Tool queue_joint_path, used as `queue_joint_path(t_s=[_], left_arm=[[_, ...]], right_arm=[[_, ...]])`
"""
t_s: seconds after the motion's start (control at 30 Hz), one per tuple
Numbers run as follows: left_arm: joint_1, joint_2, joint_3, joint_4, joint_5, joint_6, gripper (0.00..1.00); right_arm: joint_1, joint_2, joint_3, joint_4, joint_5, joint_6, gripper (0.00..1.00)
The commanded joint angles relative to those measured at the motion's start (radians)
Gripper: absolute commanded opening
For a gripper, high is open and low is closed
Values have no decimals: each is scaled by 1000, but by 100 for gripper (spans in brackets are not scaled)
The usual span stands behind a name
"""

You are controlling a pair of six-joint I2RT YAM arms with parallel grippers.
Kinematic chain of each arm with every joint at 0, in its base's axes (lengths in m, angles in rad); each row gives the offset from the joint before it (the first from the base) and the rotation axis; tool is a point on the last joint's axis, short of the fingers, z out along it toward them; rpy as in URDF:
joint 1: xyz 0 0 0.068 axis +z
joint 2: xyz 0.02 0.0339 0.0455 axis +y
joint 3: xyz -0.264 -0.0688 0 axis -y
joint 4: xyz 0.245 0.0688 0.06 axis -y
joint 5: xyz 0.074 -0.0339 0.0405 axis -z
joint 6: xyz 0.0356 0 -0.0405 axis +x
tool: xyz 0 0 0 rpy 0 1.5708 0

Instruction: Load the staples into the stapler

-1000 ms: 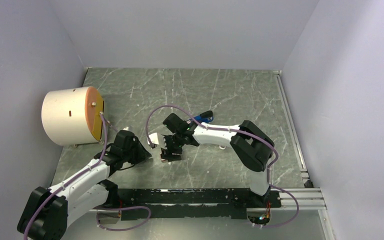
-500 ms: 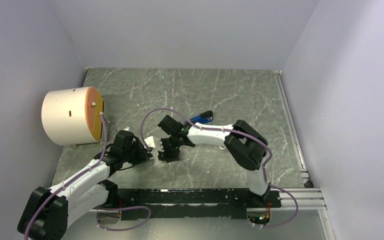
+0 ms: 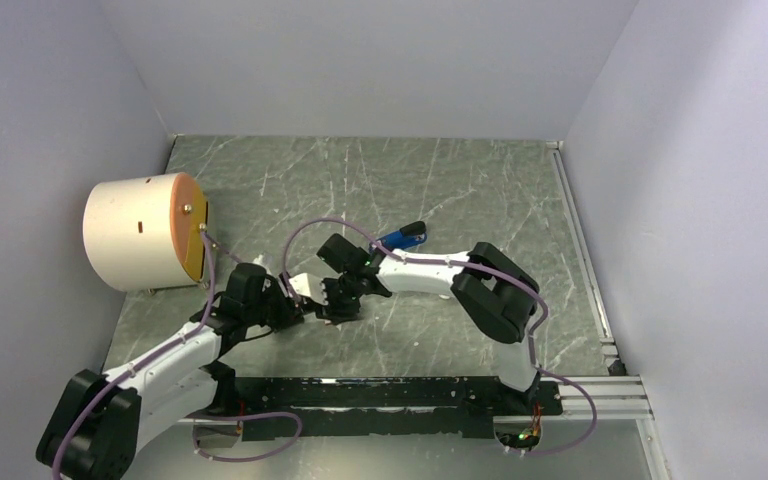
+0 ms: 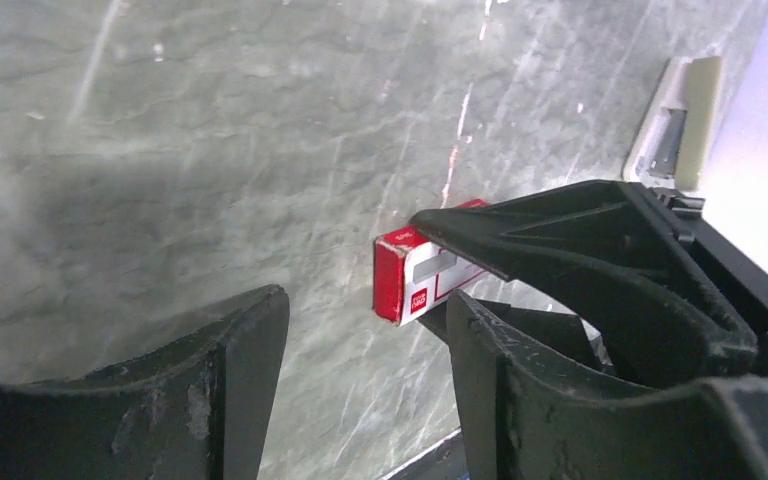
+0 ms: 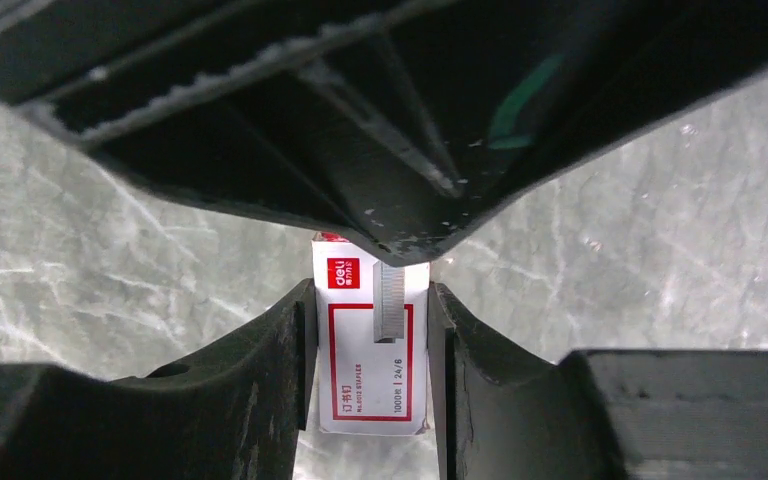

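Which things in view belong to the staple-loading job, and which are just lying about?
Part of the job:
- staple box, red and white, clamped between the fingers of the right gripper
- stapler, blue, lying untouched farther back

Just lying about:
- beige bar, flat on the surface
- drum, large and round, at the far left

Staples box (image 5: pixel 370 345), white red-framed label bore a red square logo reading "deli", lengthwise print read "1000" and "24/6", finer line beside it and Chinese characters were too small to make out
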Motion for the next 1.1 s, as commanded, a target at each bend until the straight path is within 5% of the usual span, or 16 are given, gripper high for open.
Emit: queue_joint_path(t_s=[0.0,0.3,0.6,1.07], left_arm=[[9,38,-26,170,111,1,65],[8,156,-64,404,228,-17,36],[8,205,-85,450,249,-25,26],[6,291,-106,571,337,-47,25]], right_arm=[[1,-68,-73,78,-11,50,37],[1,-107,-132,181,-52,132,37],[1,-101,-123,191,-37,144,37],[5,-73,-68,196,-28,146,40]])
